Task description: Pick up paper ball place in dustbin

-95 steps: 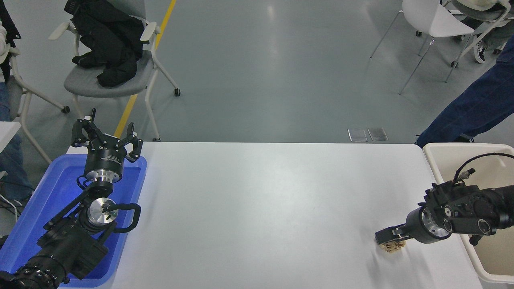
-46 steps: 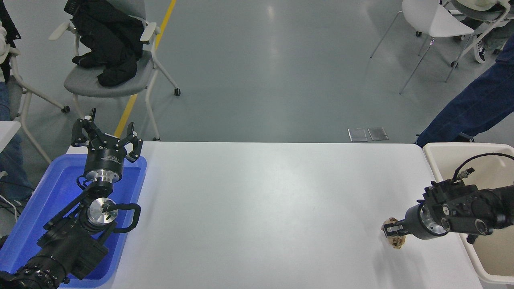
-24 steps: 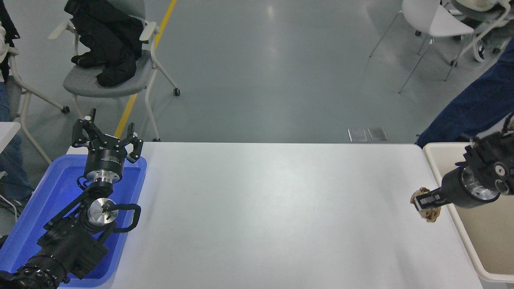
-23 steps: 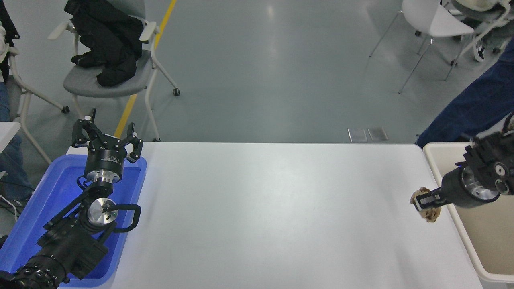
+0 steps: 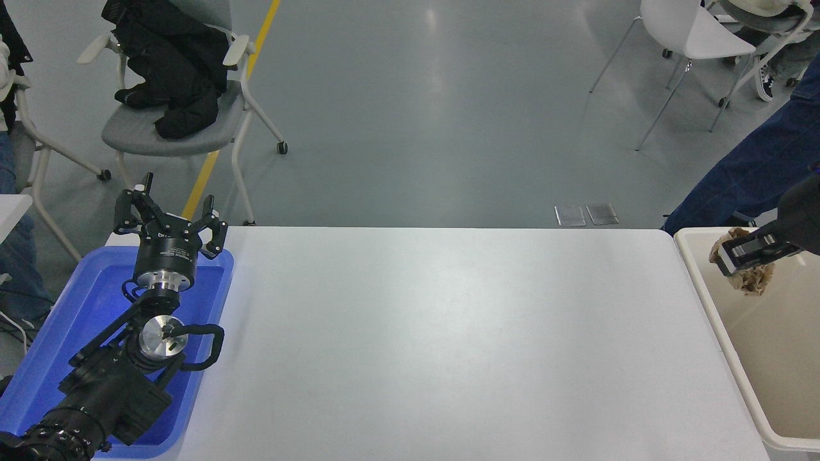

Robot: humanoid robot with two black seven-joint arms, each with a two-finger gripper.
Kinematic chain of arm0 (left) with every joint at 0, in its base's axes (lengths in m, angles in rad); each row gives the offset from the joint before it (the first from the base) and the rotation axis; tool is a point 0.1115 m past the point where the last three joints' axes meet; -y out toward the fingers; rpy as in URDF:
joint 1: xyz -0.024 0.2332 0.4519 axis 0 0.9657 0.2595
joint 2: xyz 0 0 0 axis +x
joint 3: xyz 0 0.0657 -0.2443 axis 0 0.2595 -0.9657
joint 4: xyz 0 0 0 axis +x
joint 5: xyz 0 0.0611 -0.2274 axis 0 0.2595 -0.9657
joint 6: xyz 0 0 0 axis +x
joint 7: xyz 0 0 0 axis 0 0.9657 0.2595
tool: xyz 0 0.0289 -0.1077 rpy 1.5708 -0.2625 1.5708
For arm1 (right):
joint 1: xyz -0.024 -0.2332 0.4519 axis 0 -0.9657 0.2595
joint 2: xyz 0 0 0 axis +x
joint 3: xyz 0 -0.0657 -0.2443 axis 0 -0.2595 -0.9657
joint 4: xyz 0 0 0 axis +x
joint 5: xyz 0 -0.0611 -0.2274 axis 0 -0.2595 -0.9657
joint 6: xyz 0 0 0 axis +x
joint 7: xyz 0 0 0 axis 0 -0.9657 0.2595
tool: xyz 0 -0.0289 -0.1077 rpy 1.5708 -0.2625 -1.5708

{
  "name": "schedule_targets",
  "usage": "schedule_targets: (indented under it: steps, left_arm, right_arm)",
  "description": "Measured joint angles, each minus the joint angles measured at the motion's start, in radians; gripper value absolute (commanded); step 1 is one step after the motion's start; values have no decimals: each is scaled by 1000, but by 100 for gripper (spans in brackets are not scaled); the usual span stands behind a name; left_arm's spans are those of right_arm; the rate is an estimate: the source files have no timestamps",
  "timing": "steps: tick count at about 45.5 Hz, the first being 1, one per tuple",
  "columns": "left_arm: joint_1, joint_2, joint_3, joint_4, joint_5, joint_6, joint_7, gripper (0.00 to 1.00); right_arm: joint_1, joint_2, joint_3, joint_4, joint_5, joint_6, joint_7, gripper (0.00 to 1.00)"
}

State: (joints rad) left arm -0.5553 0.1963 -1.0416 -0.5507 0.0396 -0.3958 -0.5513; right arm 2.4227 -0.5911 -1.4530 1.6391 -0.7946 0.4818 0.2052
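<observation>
The tan crumpled paper ball [image 5: 751,278] hangs in the air over the far left part of the cream dustbin [image 5: 712,301], which stands at the table's right end. My right gripper [image 5: 737,254] comes in from the right edge and is shut on the ball, with paper showing above and below its fingers; most of that arm is out of view. My left gripper [image 5: 170,216] is parked at the far left above the blue tray, its fingers spread open and holding nothing.
A shallow blue tray [image 5: 64,320] lies under the left arm at the table's left end. A person's leg in dark blue trousers [image 5: 743,176] stands just behind the dustbin. Chairs are on the floor beyond the table [image 5: 416,333].
My right gripper has lifted the paper ball off the table and carried it right and away from me, from near the table's front right to above the dustbin. The left arm has stayed still.
</observation>
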Motion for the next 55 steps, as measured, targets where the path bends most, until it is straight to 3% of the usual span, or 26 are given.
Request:
schedule_targets:
  steps: [12, 24, 37, 46, 55]
  left_arm:
    - [0, 0, 0, 0, 0, 0, 0, 99]
    - [0, 0, 1, 0, -1, 0, -1, 99]
    - [0, 0, 1, 0, -1, 0, -1, 99]
    - [0, 0, 2, 0, -1, 0, -1, 99]
    - [-1, 0, 2, 0, -1, 0, -1, 99]
  right_arm:
    - [14, -11, -33, -27, -20, 13, 0, 0]
    - [-113, -131, -25, -218, -188, 10, 5, 0]
    - [-505, -245, 176, -616, -260, -26, 69, 0]
    - [-887, -252, 406, -937, -219, -84, 102, 0]
    - [-1267, -144, 581, -1290, -65, -130, 122, 0]
